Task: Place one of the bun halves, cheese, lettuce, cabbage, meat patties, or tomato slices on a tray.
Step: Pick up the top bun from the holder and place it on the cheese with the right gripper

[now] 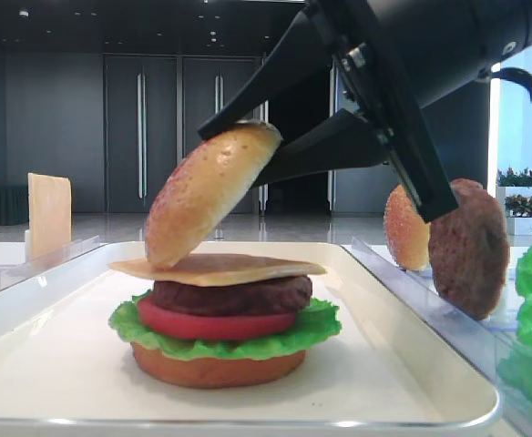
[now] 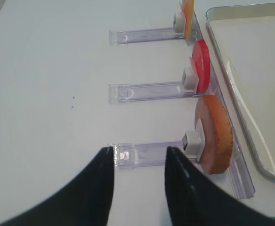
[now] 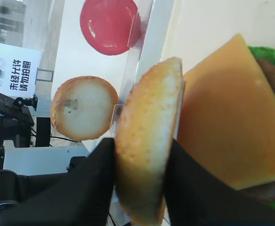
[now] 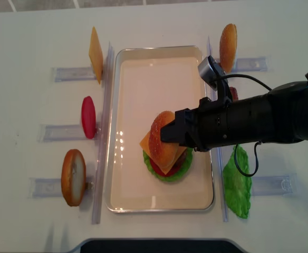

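— What is carried by the large white rectangular tray [image 4: 128, 79] at the middle of the bench [image 4: 32, 31]?

— A stack is seen in the tray's near half, about midway across: a flat orange-brown bottom bun [image 1: 216, 367], a ruffled bright green lettuce leaf [image 1: 321, 325], a smooth red tomato slice [image 1: 213, 325], a dark reddish-brown meat patty [image 1: 232, 295] and a thin pale orange cheese square [image 1: 219, 267] on top.

— And where is the domed golden-tan bun top [image 1: 209, 189]?

— It is held steeply tilted over the stack, its lower edge at the cheese on the stack's left side; whether contact is made cannot be told. It is clamped between the black fingers of the right pincer [image 3: 142, 181], one on the domed face, one on the pale flat face.

— How is the right arm [image 4: 259, 121] posed?

— It is stretched in from the bench's right edge, across the tray's right rim, roughly level.

— The clear plastic racks?

— Along the tray's left rim a cheese slice [image 4: 95, 54], a red tomato disc [image 4: 88, 117] and another bun half [image 4: 73, 176] are stood on edge. Along the right rim a bun [image 4: 228, 39] is stood, and a loose lettuce leaf [image 4: 237, 182] lies there.

— The left pincer [image 2: 140, 162]?

— Its jaws are seen apart, nothing between them, over the bench beside the near left rack.
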### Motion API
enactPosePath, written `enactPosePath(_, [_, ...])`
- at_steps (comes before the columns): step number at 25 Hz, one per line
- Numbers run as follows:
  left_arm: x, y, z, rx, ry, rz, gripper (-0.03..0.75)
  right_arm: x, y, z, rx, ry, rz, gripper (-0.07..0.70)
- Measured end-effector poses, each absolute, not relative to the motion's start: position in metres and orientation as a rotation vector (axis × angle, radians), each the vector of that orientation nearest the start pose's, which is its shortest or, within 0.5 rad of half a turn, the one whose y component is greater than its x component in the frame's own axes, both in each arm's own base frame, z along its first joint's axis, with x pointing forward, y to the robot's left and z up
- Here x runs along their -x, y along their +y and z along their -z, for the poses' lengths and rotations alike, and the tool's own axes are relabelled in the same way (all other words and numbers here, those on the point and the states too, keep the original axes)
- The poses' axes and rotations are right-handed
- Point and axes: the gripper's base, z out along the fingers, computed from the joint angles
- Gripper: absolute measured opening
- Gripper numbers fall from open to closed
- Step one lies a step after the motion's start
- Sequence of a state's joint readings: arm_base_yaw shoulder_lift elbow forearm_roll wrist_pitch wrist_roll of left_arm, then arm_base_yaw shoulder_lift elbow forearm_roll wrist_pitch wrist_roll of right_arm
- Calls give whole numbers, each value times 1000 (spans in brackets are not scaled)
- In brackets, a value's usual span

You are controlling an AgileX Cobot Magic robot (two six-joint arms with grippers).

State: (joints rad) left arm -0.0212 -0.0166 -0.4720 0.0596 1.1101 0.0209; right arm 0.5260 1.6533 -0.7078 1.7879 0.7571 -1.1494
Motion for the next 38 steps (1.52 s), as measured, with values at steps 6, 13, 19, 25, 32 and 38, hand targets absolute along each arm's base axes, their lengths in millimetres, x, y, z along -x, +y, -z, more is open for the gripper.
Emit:
enactPosePath(6, [6,5,-266,-40,2104,-72,282,-226,201,-184,213,2446,-1425,299])
enactPosePath(13, [6,5,-266,-40,2104,-72,282,-228,199,-182,201,2455,-1387,340])
enactPosePath(19, [6,5,-266,-40,2104,-72,282,-229,198,-181,201,2462,-1353,409])
enactPosePath(25, [6,5,-266,-40,2104,-72,282,-228,195,-191,228,2433,-1299,450])
enactPosePath(32, [6,5,-266,-40,2104,-72,282,-227,189,-197,275,2421,-1202,454])
enactPosePath(38, [6,5,-266,-40,2104,-72,282,-226,184,-208,286,2388,-1135,454])
